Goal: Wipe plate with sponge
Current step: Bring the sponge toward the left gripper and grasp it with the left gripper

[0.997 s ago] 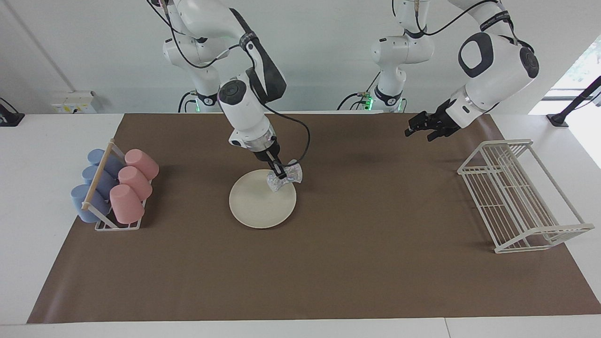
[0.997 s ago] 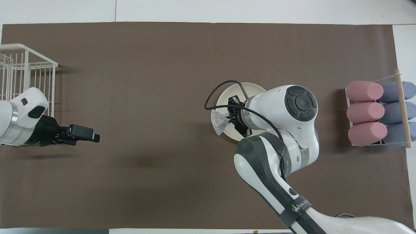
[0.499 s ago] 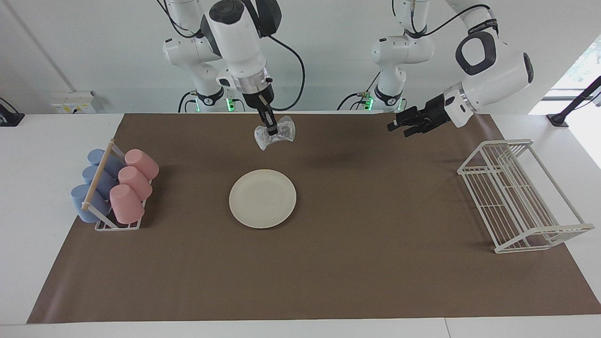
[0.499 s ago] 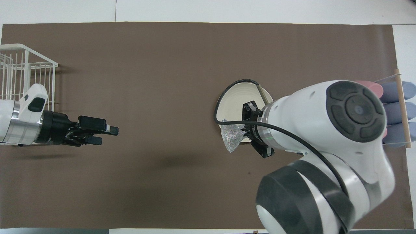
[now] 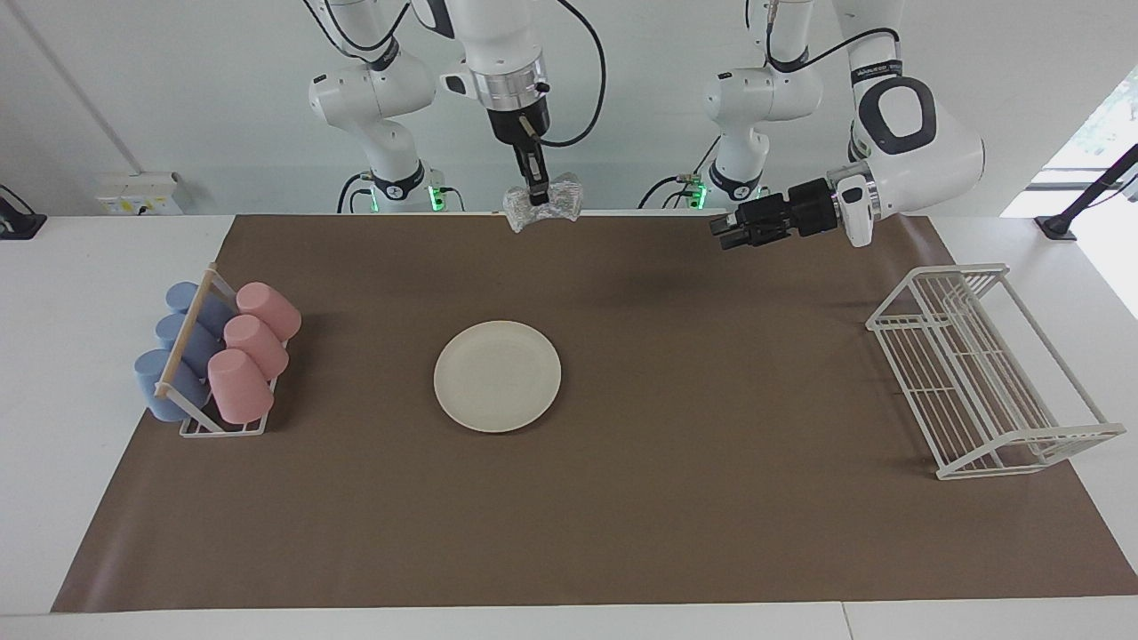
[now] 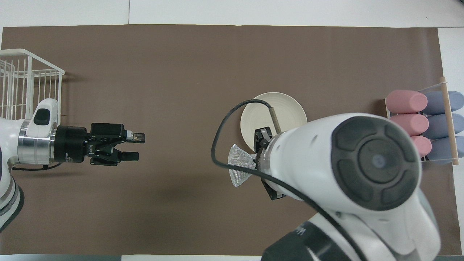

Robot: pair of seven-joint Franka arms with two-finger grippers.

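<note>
Sponge (image 5: 542, 204) is pinched at its middle by right gripper (image 5: 536, 197), jaws clenched on it, both ends flaring out sideways like a bow; long axis runs level, approx. along the worktop's length. It's held high in the air. Plate (image 5: 497, 376) lies flat on brown mat (image 5: 622, 498), untouched. Left gripper (image 5: 722, 233) hovers w/ jaws released, holding nothing.

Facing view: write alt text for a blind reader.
The right claw, shut on a silvery speckled sponge, hangs high above the brown mat, clear of the round cream-white plate. The left claw waits open, in the air.
</note>
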